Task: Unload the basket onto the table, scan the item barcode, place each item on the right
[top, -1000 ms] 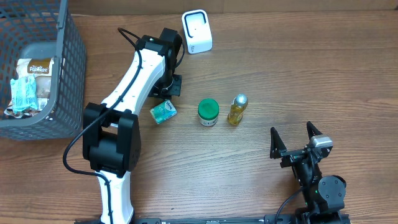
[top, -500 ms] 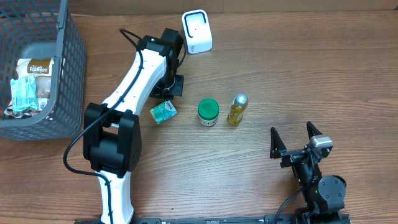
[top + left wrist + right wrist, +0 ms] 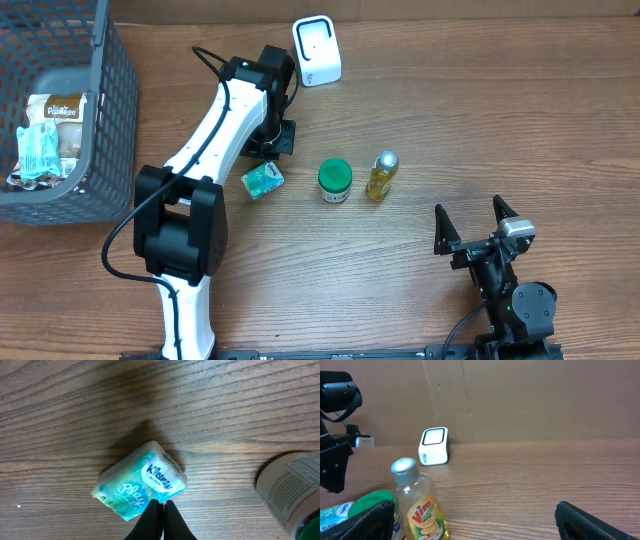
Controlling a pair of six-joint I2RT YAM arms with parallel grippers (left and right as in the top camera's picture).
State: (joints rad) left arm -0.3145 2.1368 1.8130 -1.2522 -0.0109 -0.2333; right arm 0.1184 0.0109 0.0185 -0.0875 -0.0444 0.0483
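Evidently the pick-up was not yet made: the left pincer (image 3: 160,506) hung clenched, seemingly empty, at the edge of the tissue pack (image 3: 137,485) lying on the desk (image 3: 225,420), short of the scanner (image 3: 316,50). Next, I reckoned, it needed to spread and grip. The right pincer (image 3: 476,225) stood released.

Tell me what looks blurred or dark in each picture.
Overhead view: sharp, evenly lit. Left wrist view: the teal plastic Kleenex tissue pack is sharp, a dark shadow above it. Right wrist view: the yellow Vim bottle is sharp; the right claw's black fingers are blurred.
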